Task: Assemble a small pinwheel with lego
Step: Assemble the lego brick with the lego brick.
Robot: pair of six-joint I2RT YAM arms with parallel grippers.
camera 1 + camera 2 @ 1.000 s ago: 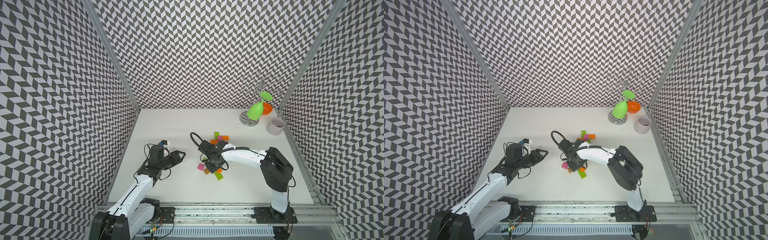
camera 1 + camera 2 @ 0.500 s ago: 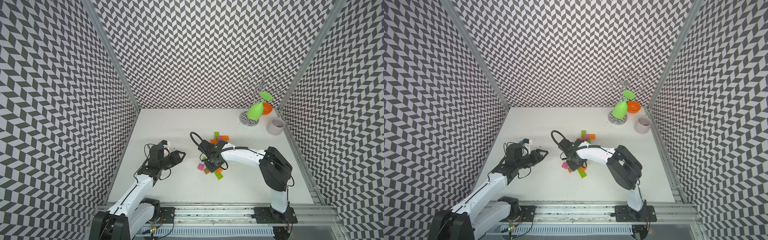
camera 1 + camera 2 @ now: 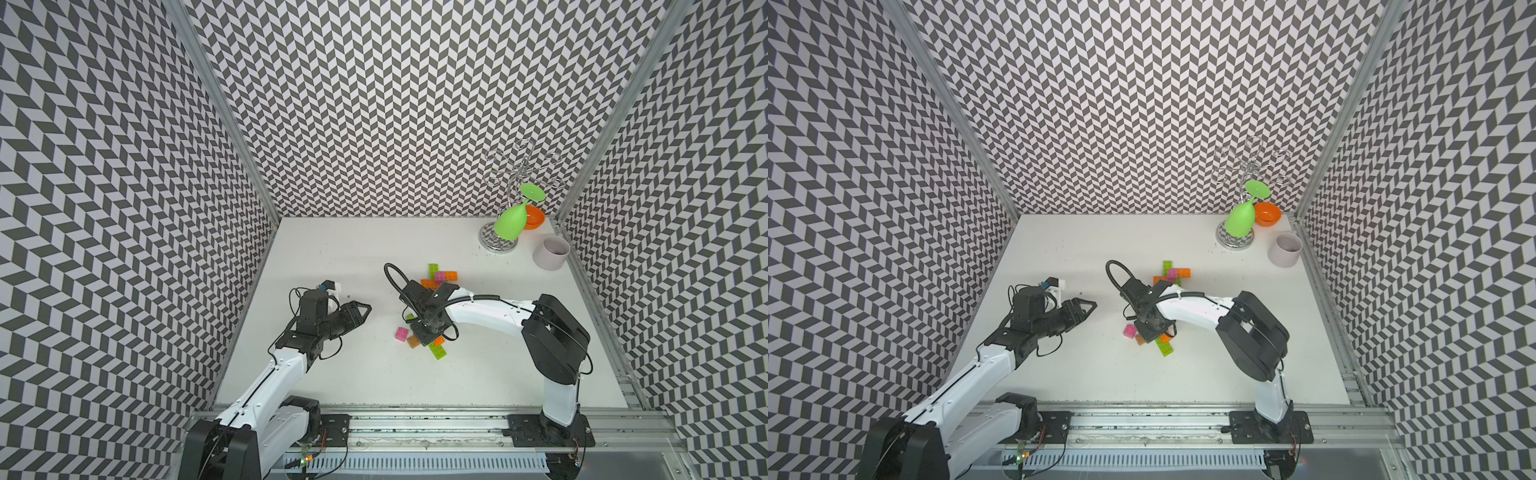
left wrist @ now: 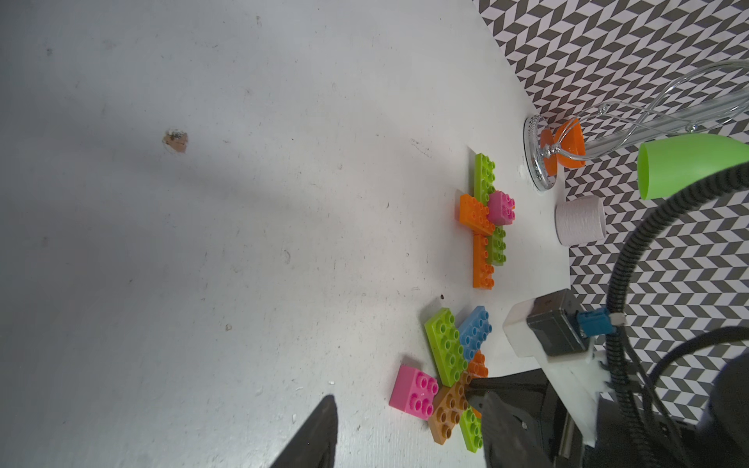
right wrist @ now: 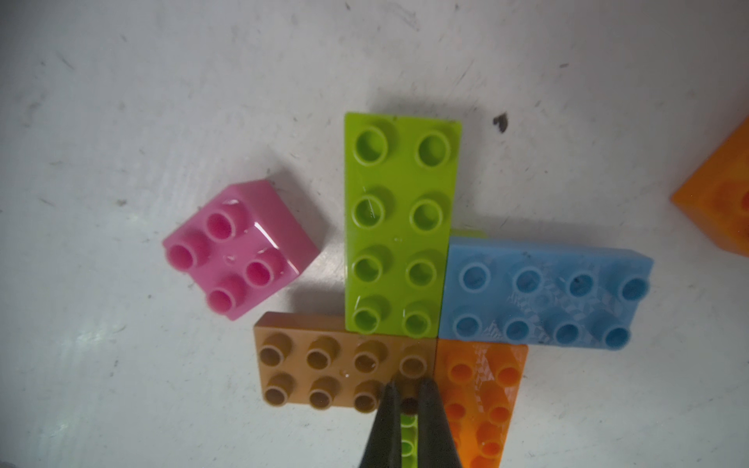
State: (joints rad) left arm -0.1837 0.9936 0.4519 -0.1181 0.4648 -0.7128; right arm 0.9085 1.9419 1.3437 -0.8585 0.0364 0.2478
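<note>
- table [image 3: 353,374]: white, scuffed, walled in chevron print on three sides. Landmark for every place below: the brown brick [image 5: 340,364], near mid-table.
- right arm [image 3: 490,311]: reaching in from the right of the brown brick, wrist bent down over it.
- left arm [image 3: 282,370]: left of the brown brick, well apart.
- wire rack [image 3: 498,246]: far behind and right of the brown brick, by the back corner. Green goblet [image 3: 509,224] hung on it foot-up, tilted.
- grey cup [image 3: 550,257] and orange bowl [image 3: 536,218]: beside the rack, the bowl partly behind the goblet in a top view.
- right gripper [image 5: 410,399]: jaws drawn together, tips on the brown brick's corner stud next to the orange brick [image 5: 482,389]. Pinching or only pressing: cannot tell.
- left gripper [image 3: 363,311]: jaws part-way apart, nothing between. In the left wrist view one finger [image 4: 320,437] plain, the other hard to separate from the dark right gripper.
- cross of lime, orange and pink lego [image 3: 440,276]: near, behind the brown brick, partly covered by the right wrist.
- lime brick [image 5: 401,223], blue brick [image 5: 543,291] and the orange brick: butted round the brown brick, studs up.
  - Orange brick cut by the frame edge.
  - Blue brick covered by the gripper in both top views.
  - second lime brick [image 4: 472,429] underneath, mostly hidden.
- pink square brick [image 5: 239,247]: loose, just left of the brown brick; contact unclear.
</note>
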